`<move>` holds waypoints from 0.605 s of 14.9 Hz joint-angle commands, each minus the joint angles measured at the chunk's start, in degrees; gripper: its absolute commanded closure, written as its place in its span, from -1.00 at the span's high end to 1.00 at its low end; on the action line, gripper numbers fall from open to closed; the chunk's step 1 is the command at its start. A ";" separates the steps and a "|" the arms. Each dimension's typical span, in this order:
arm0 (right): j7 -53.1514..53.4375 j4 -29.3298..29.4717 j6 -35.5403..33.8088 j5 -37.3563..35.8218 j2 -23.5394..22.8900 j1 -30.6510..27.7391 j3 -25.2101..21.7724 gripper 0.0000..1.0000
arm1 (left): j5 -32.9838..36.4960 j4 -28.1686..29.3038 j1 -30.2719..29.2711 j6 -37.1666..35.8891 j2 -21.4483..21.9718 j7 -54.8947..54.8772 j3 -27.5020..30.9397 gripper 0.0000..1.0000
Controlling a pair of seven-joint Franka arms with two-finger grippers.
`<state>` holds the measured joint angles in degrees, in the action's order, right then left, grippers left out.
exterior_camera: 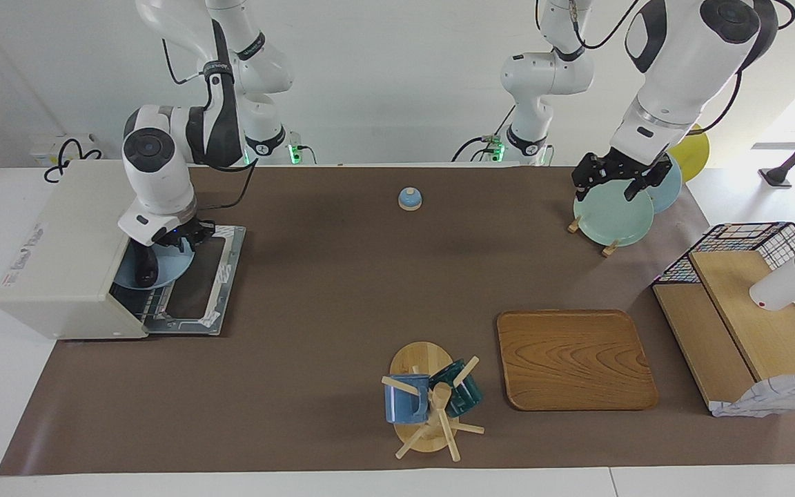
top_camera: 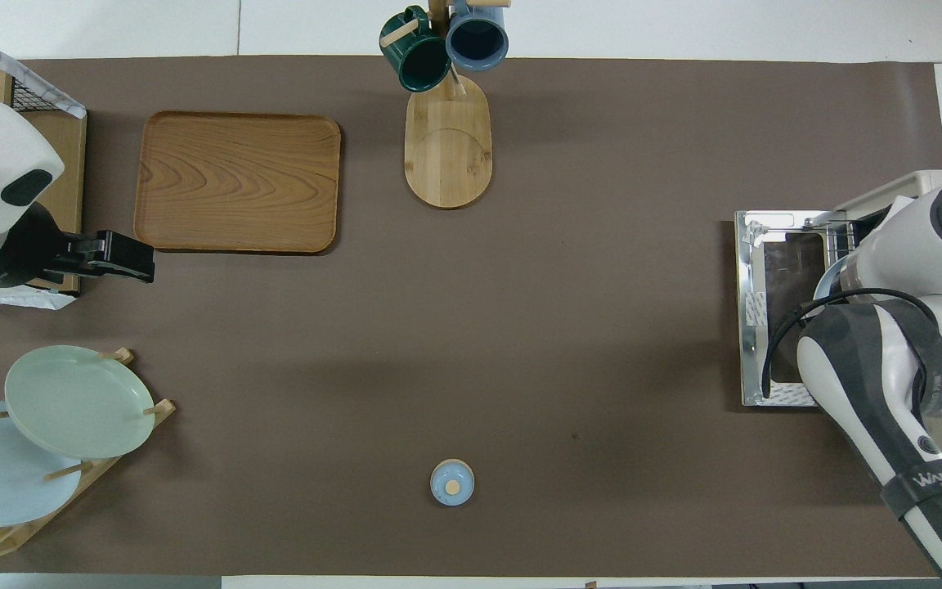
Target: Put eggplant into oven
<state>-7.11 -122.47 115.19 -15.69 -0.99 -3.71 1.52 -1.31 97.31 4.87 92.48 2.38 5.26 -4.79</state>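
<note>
The cream-white oven (exterior_camera: pixel 59 241) stands at the right arm's end of the table with its door (exterior_camera: pixel 197 276) dropped open. It also shows in the overhead view (top_camera: pixel 872 196). A light blue plate (exterior_camera: pixel 170 266) sits half inside the oven's mouth. The dark eggplant (exterior_camera: pixel 142 268) lies on the part of the plate that is inside. My right gripper (exterior_camera: pixel 180 240) is at the plate's outer rim, over the open door, and is slightly open. The right arm hides the eggplant in the overhead view. My left gripper (exterior_camera: pixel 622 181) waits raised between the plate rack and the wooden tray.
A wooden rack with a green plate (exterior_camera: pixel 611 217) and other plates stands near the left arm's base. A wooden tray (exterior_camera: pixel 573 359), a mug tree (exterior_camera: pixel 432 397), a small blue bell (exterior_camera: pixel 409 199) and a wire-sided shelf (exterior_camera: pixel 749 310) are on the mat.
</note>
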 commanded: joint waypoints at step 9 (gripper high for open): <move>8.15 -0.03 6.87 6.81 -2.43 8.10 1.12 -1.00 | 1.14 0.95 -0.12 0.07 1.14 -0.25 0.05 1.00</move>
<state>-1.89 -119.48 117.11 -9.42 -1.93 3.72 2.59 -1.31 97.31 4.87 92.48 2.38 5.26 -4.76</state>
